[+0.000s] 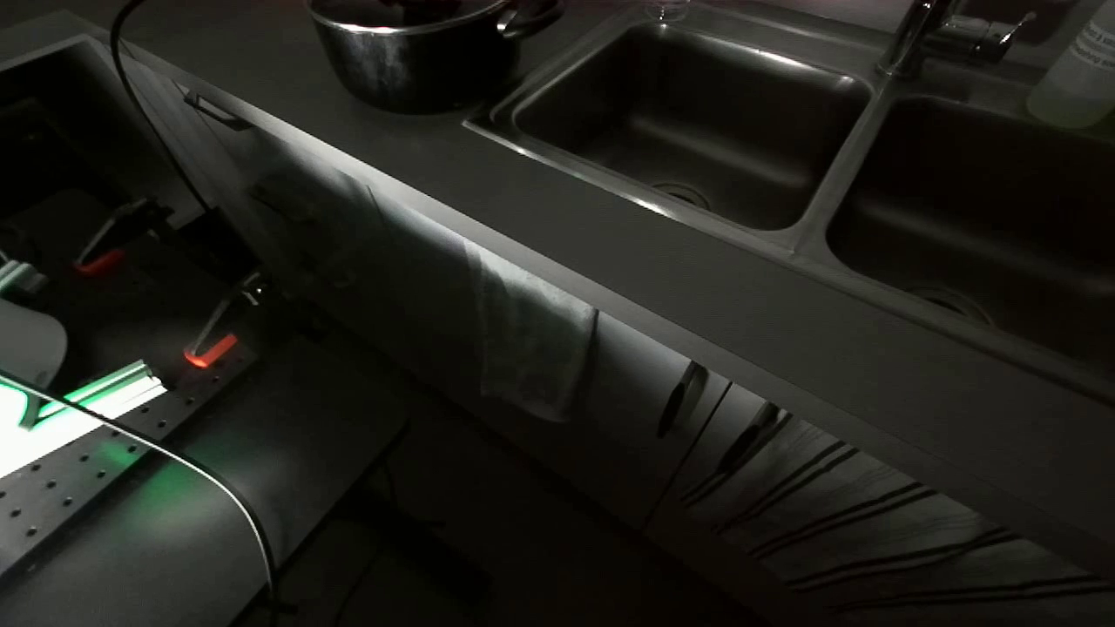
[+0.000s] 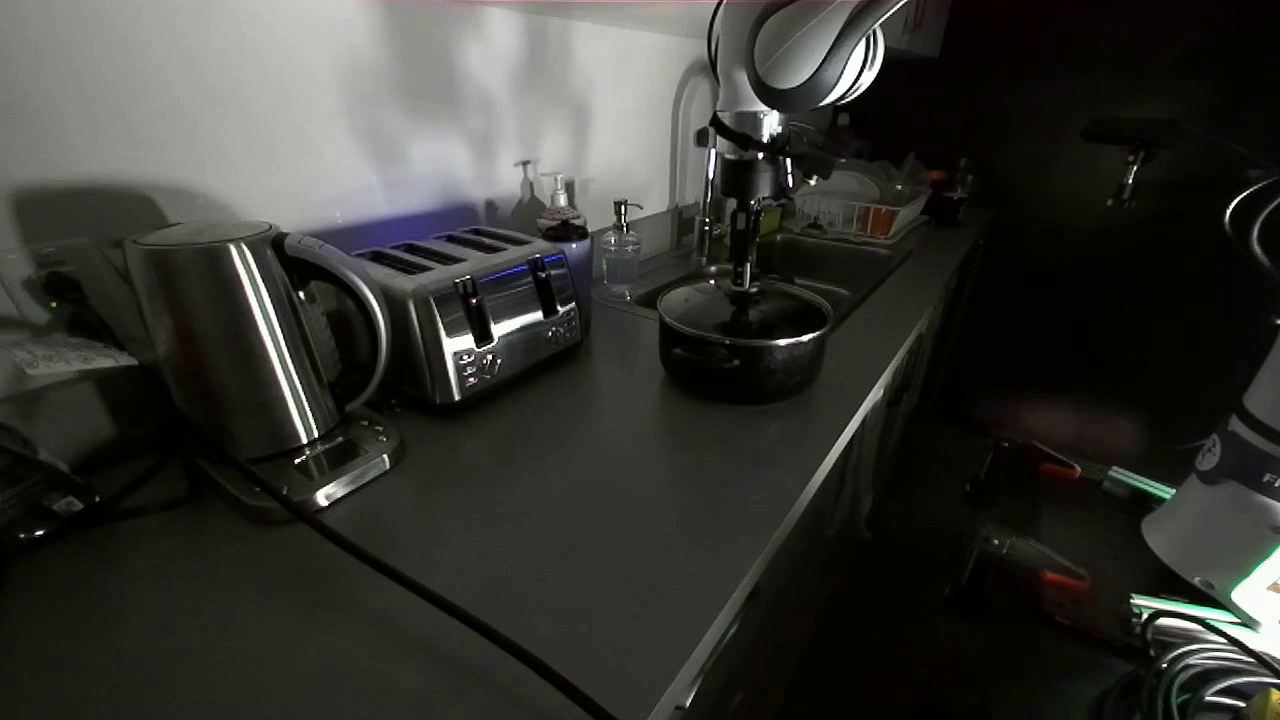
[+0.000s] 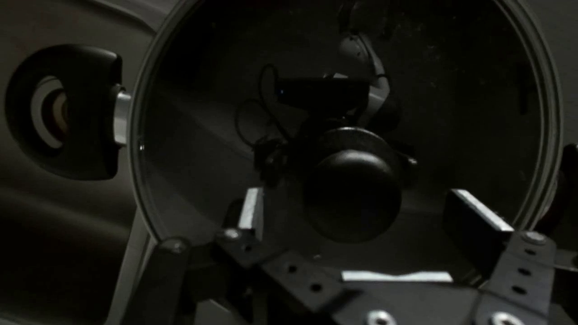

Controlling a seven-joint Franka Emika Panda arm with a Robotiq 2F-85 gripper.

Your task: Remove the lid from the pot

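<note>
Over the round, clear-glass lid [image 2: 772, 314] (fragile, I think), the black metal gripper [image 3: 360, 208] spreads wide, empty; grasp the round black knob [image 3: 352, 196].

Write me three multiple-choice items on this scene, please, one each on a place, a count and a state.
1. Where is the lid relative to the pot?
A) beneath it
B) beside it
C) on it

2. How many basins has the sink?
A) one
B) two
C) four

3. What state is the gripper in?
A) open
B) shut
C) shut on the pot

1 C: it covers the pot's top in an exterior view.
2 B: both show side by side in an exterior view.
3 A: its fingers stand apart in the wrist view.
</note>
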